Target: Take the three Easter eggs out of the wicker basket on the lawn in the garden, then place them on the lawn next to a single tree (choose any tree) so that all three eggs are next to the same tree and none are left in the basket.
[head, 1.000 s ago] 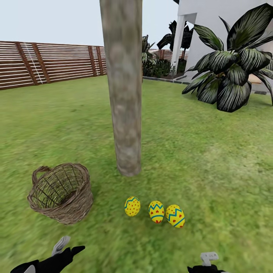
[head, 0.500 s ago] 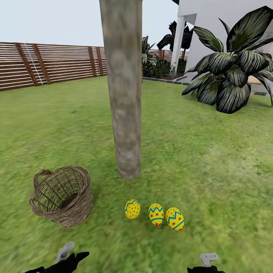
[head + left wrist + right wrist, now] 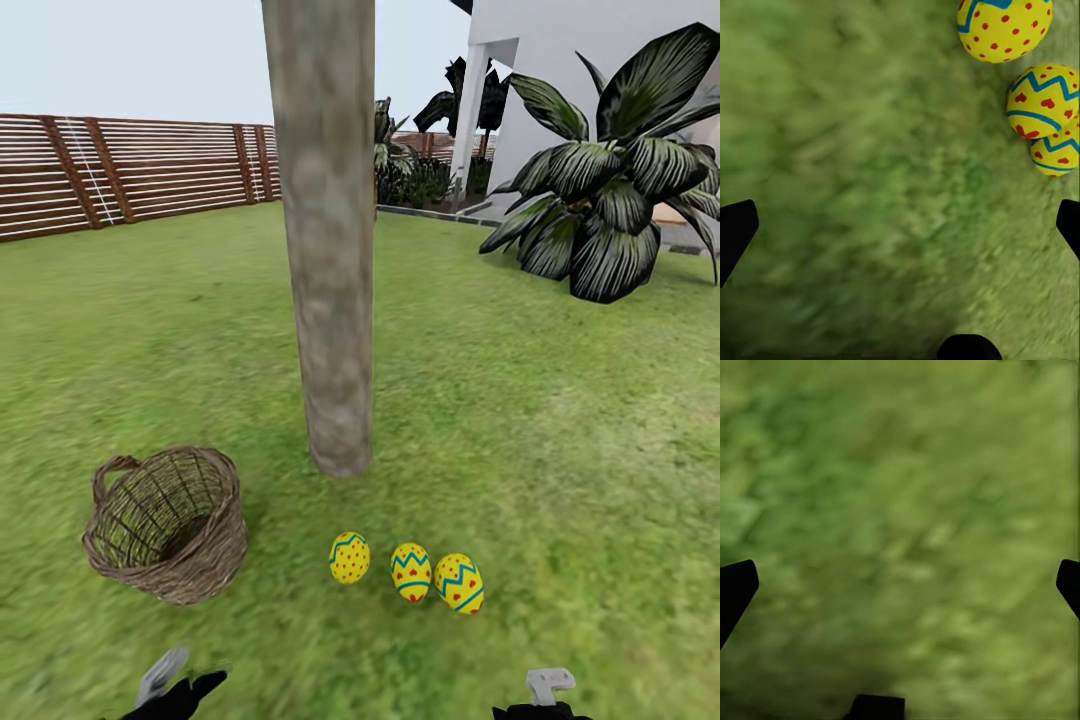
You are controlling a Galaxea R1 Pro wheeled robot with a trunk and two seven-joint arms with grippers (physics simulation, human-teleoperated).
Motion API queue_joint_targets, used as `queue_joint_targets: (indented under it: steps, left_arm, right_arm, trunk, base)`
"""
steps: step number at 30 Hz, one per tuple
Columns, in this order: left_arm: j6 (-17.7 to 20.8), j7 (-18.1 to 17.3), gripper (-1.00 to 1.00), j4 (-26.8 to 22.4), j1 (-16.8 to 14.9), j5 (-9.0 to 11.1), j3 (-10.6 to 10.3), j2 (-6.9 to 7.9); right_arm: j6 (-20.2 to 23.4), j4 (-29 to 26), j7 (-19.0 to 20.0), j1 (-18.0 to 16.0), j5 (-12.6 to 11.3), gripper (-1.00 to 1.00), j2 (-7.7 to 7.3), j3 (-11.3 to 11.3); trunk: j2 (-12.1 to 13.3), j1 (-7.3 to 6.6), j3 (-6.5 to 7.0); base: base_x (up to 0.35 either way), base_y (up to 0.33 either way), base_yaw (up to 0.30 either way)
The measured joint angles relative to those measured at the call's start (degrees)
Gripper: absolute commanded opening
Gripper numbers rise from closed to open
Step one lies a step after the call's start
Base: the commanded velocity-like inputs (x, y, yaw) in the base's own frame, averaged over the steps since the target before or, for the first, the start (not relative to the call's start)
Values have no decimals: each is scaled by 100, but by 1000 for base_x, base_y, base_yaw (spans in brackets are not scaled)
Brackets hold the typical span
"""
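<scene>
Three yellow Easter eggs (image 3: pixel 349 557) (image 3: pixel 411 571) (image 3: pixel 459 583) lie in a row on the lawn (image 3: pixel 560 440), just in front of the base of the grey-beige tree trunk (image 3: pixel 330 250). The wicker basket (image 3: pixel 165 525) stands left of them on the grass, slightly tilted, and no egg shows inside it. In the head view my left gripper (image 3: pixel 175 690) sits at the bottom edge, below the basket. In the left wrist view the left gripper (image 3: pixel 900 225) is open over grass, with the eggs (image 3: pixel 1005 26) (image 3: pixel 1044 101) off to one side. My right gripper (image 3: pixel 900 585) is open over bare grass.
A brown slat fence (image 3: pixel 120 175) bounds the lawn at the far left. A white house (image 3: pixel 570 60) and a broad-leaved dark plant (image 3: pixel 610 200) stand at the far right. Open grass stretches right of the tree.
The whole head view has shifted a little, so basket, eggs and trunk sit slightly lower in the picture. My left arm has drawn back toward the bottom edge. The eggs have not moved.
</scene>
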Motion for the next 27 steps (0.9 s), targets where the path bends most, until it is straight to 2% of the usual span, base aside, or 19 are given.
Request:
queue_joint_targets:
  steps: [4,10,15,19,22,27]
  left_arm:
    - [-188,3,100,55,0,2,0,-7]
    - [-350,4,100,90,0,0,-3,-128]
    - [-577,4,100,567,1,-6,-7,-161]
    - [-601,8,100,869,0,0,-6,-279]
    - [-660,3,100,996,-1,-4,-6,-403]
    - [-676,1,100,1122,0,-8,-9,-445]
  right_arm:
    - [0,0,0,0,0,100,0,0]
    - [-5,0,-10,0,-8,100,-5,-2]
    - [-1,2,-33,0,-17,100,-9,-4]
    - [0,0,-106,0,-9,100,-9,-1]
    - [0,16,-385,0,-2,100,0,1]
    - [-18,197,-496,108,1,100,157,5]
  trunk:
    - [160,-88,72]
    - [401,-220,180]
    - [602,-330,269]
    - [762,-417,341]
    - [882,-483,395]
    - [1083,-593,484]
  base:
    - [0,0,0]
    - [0,0,0]
    - [0,0,0]
    - [0,0,0]
    - [0,0,0]
    - [0,0,0]
